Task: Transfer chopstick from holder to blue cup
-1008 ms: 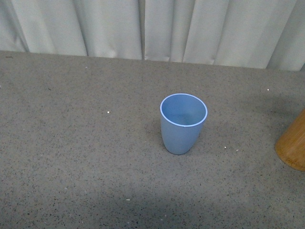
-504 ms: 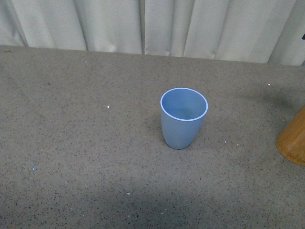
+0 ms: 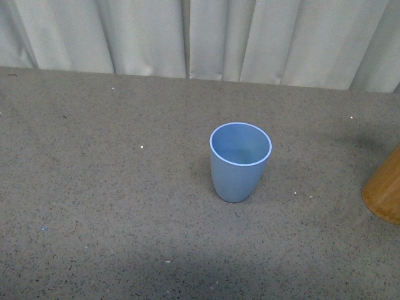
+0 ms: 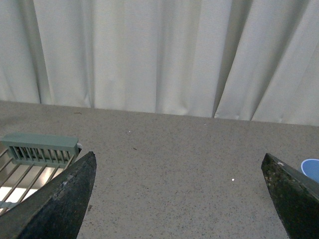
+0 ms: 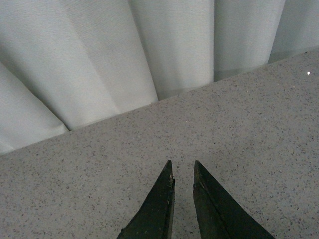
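Note:
The light-blue cup (image 3: 240, 161) stands upright and empty near the middle of the grey speckled table in the front view. Its rim (image 4: 311, 169) peeks in at the edge of the left wrist view. The orange-brown wooden holder (image 3: 384, 190) is cut off at the right edge of the front view. The chopstick is out of view. My left gripper (image 4: 179, 164) is open, its dark fingers wide apart over bare table. My right gripper (image 5: 183, 167) is shut with nothing between its tips, pointing toward the curtain. Neither arm shows in the front view.
A white pleated curtain (image 3: 200, 37) hangs along the table's far edge. A grey-green slotted block on a wire rack (image 4: 40, 148) sits beside the left gripper in the left wrist view.
The front view bobbed: the cup and holder rose slightly in the picture half a second ago and have settled back to where they were a second ago. Nothing on the table moved.

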Robot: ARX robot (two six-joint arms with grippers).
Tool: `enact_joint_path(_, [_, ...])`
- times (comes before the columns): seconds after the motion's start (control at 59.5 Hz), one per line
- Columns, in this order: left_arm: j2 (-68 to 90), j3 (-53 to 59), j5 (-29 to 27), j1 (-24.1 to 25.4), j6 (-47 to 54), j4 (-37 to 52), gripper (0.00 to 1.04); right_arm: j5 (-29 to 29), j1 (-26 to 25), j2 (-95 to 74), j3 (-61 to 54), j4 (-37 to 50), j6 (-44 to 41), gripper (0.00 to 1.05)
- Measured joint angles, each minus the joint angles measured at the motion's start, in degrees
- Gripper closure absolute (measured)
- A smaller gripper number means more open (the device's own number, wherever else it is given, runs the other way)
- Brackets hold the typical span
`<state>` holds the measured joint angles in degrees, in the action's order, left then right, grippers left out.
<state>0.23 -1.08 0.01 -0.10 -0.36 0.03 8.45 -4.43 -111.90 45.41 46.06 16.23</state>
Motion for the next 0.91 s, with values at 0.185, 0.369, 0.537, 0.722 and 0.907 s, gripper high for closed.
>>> enact_joint_path(0.185, [0.00, 0.00, 0.00, 0.00, 0.00, 0.00, 0.07, -1.18, 0.85, 5.03, -0.85, -0.98, -0.26, 0.93])
enact_joint_path(0.369, [0.00, 0.00, 0.00, 0.00, 0.00, 0.00, 0.07, -2.34, 0.31, 11.69, -1.05, -4.07, -1.09, 0.93])
enact_joint_path(0.537, [0.00, 0.00, 0.00, 0.00, 0.00, 0.00, 0.07, -3.02, -1.07, 15.28, -1.03, -5.90, -1.42, 0.93])
enact_joint_path(0.722, [0.00, 0.00, 0.00, 0.00, 0.00, 0.00, 0.07, -5.16, -2.08, 20.50, -0.11, -8.76, 0.15, 0.93])
enact_joint_path(0.907, [0.00, 0.00, 0.00, 0.00, 0.00, 0.00, 0.07, -5.46, 0.61, 24.39, 0.59, -9.62, 3.37, 0.93])
